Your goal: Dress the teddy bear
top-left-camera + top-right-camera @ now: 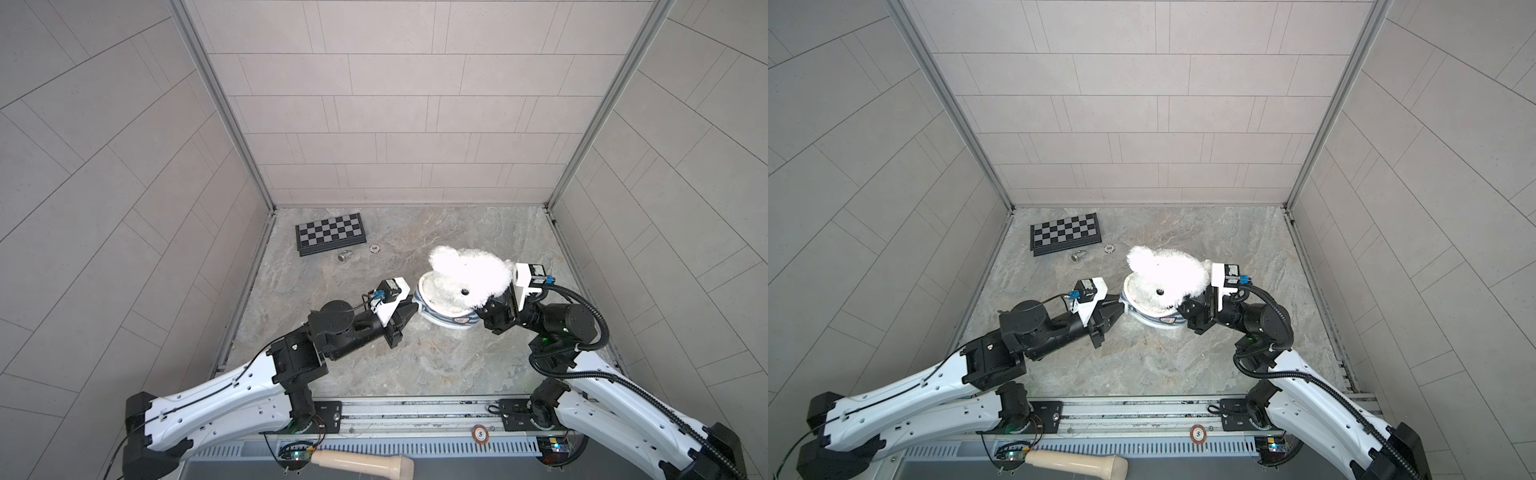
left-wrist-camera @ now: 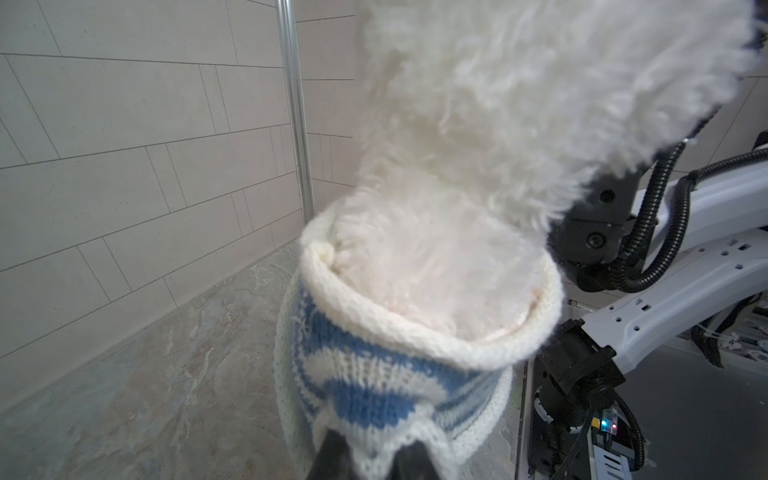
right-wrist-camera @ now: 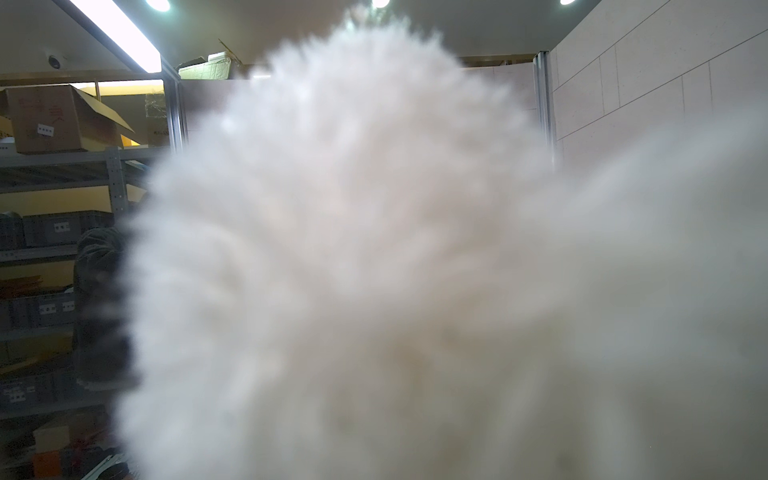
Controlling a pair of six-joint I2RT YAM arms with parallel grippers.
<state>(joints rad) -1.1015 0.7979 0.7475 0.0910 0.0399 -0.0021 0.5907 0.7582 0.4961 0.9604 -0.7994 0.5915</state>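
Note:
The fluffy white teddy bear stands right of centre in both top views, with its lower body inside the blue-and-white striped shirt. My left gripper is shut on the shirt's hem at the bear's left. Fur fills the right wrist view. My right gripper is buried in the bear's fur on its right side and shut on it, fingertips hidden. The shirt's white rolled edge rings the bear's body.
A folded chessboard lies at the back left, with a poker chip and a small metal piece beside it. Another chip sits on the front rail. A wooden handle lies below it.

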